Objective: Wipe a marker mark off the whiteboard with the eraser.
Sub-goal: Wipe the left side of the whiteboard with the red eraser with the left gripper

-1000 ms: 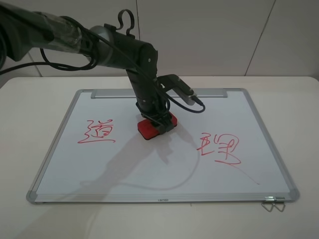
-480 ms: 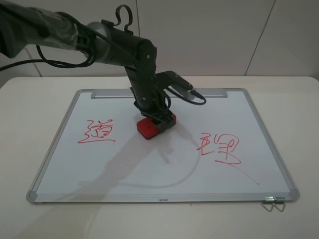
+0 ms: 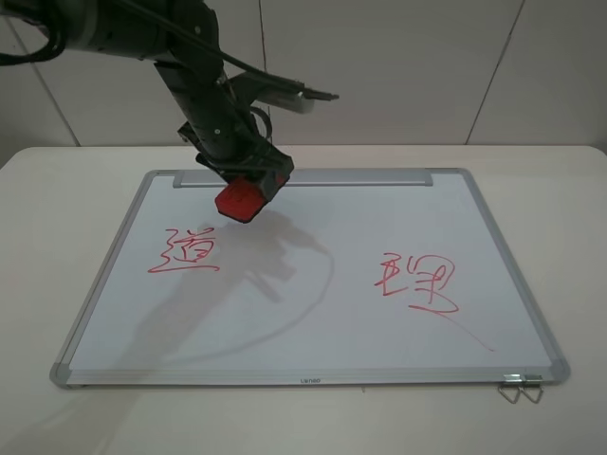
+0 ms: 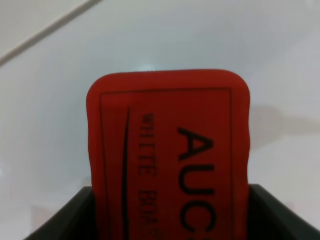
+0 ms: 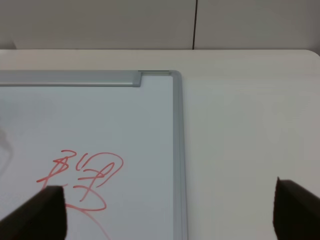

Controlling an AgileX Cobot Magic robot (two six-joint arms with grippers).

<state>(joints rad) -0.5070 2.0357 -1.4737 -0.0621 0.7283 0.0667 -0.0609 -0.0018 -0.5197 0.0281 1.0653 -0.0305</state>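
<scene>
The whiteboard (image 3: 313, 313) lies flat on the table, with a red marker mark (image 3: 185, 251) on its left side and another (image 3: 417, 282) on its right. My left gripper (image 3: 248, 183) is shut on the red eraser (image 3: 239, 201), which hangs tilted above the board's far left, just beyond the left mark. In the left wrist view the eraser (image 4: 170, 150) fills the space between the dark fingers (image 4: 70, 220). My right gripper (image 5: 167, 210) is open and held back off the board's near side, away from the right mark (image 5: 87, 180); it does not show in the exterior high view.
The board's grey pen tray (image 3: 379, 177) runs along its far edge. A wire binder clip (image 3: 520, 387) sits at the near right corner. White table (image 3: 550, 190) surrounds the board, and a wall stands close behind.
My left arm has lifted the eraser off the middle of the board and carried it up and to the far left, toward the left mark.
</scene>
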